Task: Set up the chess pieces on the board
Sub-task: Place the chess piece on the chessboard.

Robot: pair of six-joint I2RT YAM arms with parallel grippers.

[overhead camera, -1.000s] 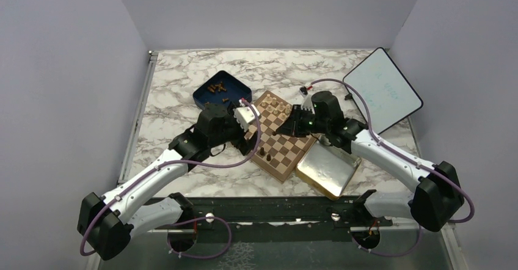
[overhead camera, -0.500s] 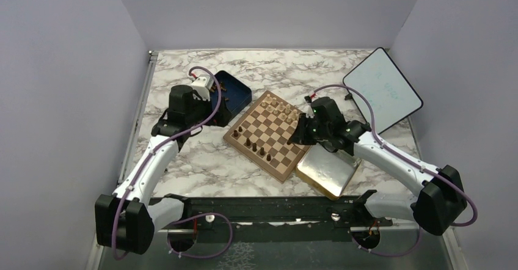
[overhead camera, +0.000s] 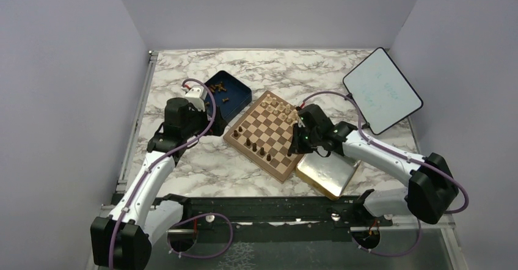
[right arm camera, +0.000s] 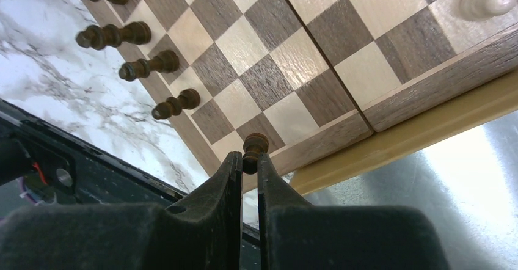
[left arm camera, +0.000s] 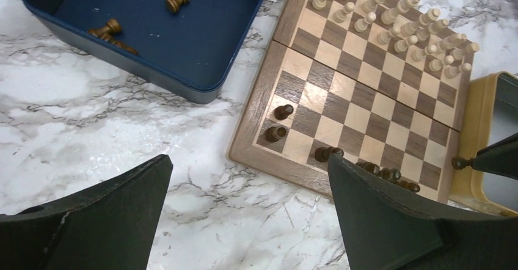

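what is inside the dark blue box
A few dark brown chess pieces lie on the floor of the dark blue box. From above the left arm covers part of it, and the wrist view crops its far end, so more may be hidden.

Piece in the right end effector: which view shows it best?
Right wrist: the piece sits close up, pinched in the right end effector by the board's edge. Left wrist shows it tiny at the frame's right edge; in the top view it is too small to tell.
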